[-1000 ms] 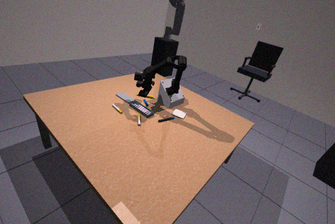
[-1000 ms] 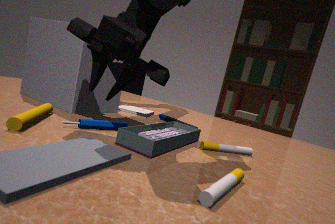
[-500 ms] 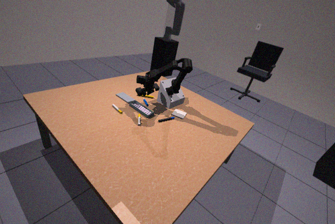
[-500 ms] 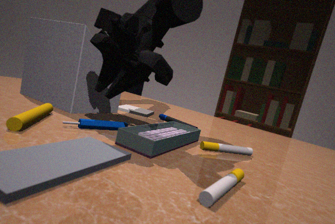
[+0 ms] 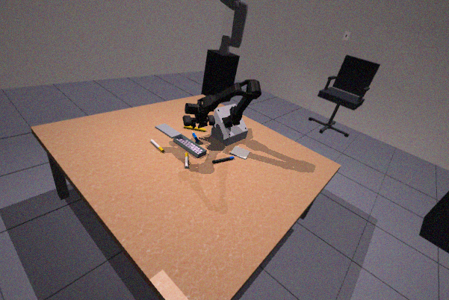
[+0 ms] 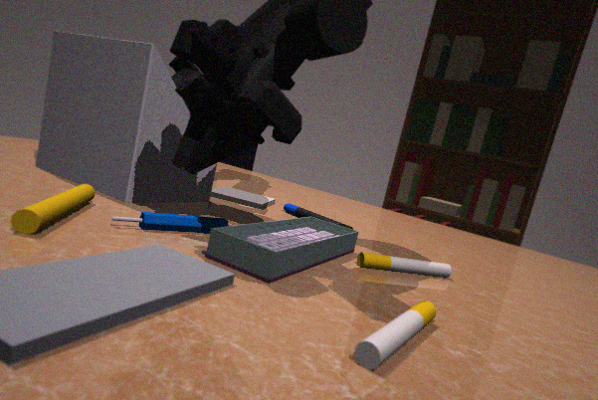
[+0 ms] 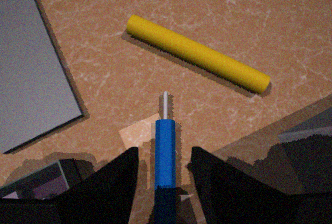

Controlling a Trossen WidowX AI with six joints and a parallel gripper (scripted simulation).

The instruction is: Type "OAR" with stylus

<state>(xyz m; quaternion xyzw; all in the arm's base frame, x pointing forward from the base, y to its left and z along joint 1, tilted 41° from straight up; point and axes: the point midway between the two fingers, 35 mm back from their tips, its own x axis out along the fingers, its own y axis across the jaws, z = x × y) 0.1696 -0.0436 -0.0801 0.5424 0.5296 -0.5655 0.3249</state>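
Note:
The stylus [image 5: 195, 136] [image 6: 170, 222] [image 7: 165, 132], a blue rod with a thin pale tip, lies on the desk beside the keyboard. The keyboard [image 5: 202, 155] [image 6: 317, 254] is a dark grey-green tray with pale keys; only a corner of the keyboard [image 7: 70, 175] shows at the lower left of the wrist view, and its letters cannot be read. My gripper [image 7: 166, 148] is partly open and empty above the stylus. In the wrist view the blue body runs up between the fingers with gaps on both sides, its tip pointing away. The stylus's rear end is in shadow.
A yellow cylinder [image 5: 195, 128] [image 6: 54, 209] [image 7: 198, 55] lies beyond the stylus tip. A grey slab [image 5: 167, 130] [image 6: 99, 284] [image 7: 28, 75] lies by the keyboard's end. Two white-and-yellow markers [image 6: 407, 265] [image 6: 394, 333] and a black-and-blue marker [image 5: 223, 160] lie around it. A grey block [image 5: 227, 123] [image 6: 89, 109] stands nearby.

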